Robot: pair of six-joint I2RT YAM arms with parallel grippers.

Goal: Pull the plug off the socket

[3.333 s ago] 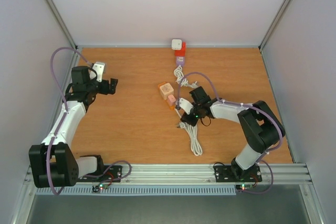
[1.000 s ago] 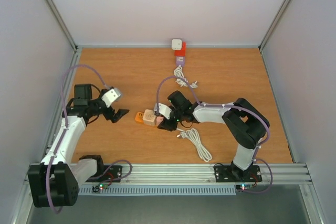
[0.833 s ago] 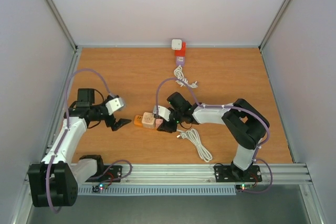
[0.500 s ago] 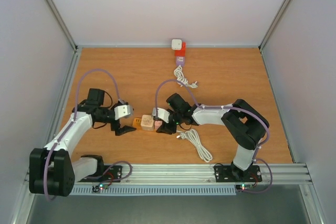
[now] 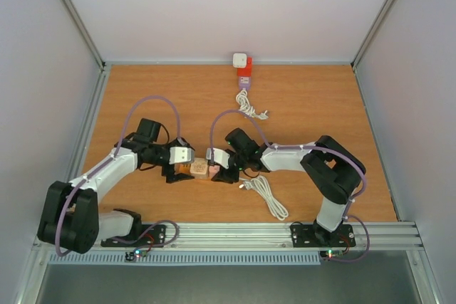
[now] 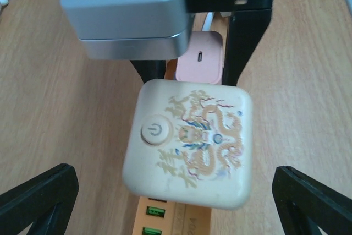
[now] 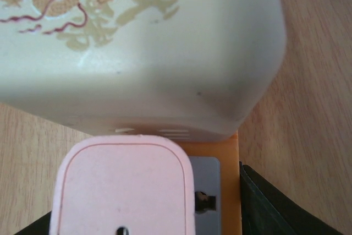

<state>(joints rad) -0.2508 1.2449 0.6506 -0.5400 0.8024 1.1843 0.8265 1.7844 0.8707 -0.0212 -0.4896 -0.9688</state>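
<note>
An orange power strip [image 6: 165, 217] lies on the wooden table left of centre. A cream plug with a dragon print [image 5: 199, 169] and a pink plug [image 5: 212, 170] sit in it. In the left wrist view the cream plug [image 6: 190, 142] fills the middle, with the pink plug [image 6: 199, 59] behind it. My left gripper [image 5: 174, 171] is open, its fingertips [image 6: 34, 202] wide on both sides of the cream plug's end of the strip. My right gripper [image 5: 219, 173] is shut on the strip's other end [image 7: 213, 149], around the pink plug [image 7: 121, 188].
A coiled white cable [image 5: 266, 193] lies on the table just right of the right gripper. A red and white socket block [image 5: 244, 69] stands at the back wall with a white cord [image 5: 249, 108] trailing from it. Grey walls close in both sides.
My right gripper has dragged the strip left from the table's middle. My left arm has swung in from the left and brought its open gripper down around the strip's left end.
</note>
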